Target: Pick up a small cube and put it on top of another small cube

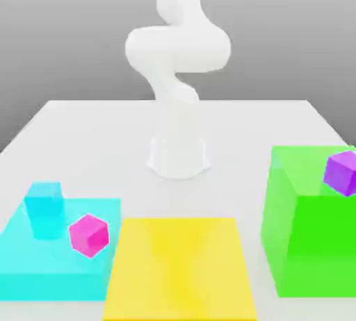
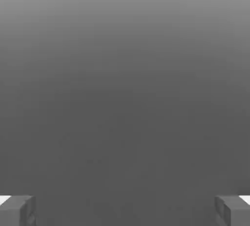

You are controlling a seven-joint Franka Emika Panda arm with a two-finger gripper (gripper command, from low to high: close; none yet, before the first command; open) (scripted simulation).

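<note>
Hand [image 2: 125, 210] gapes wide, holding nothing. On the tabletop [image 1: 83, 125], a magenta cube [image 1: 89, 235] sits on a cyan slab [image 1: 42, 271].

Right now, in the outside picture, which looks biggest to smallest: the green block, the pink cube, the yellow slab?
1. Yellow slab and green block: too close to rank.
2. Pink cube: clearly smallest.

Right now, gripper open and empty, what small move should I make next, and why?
Probably bring the gripper down toward the magenta cube on the cyan slab: its fingers stand wide apart with nothing between them, and the cyan cube beside it looks like a near stacking target.
</note>
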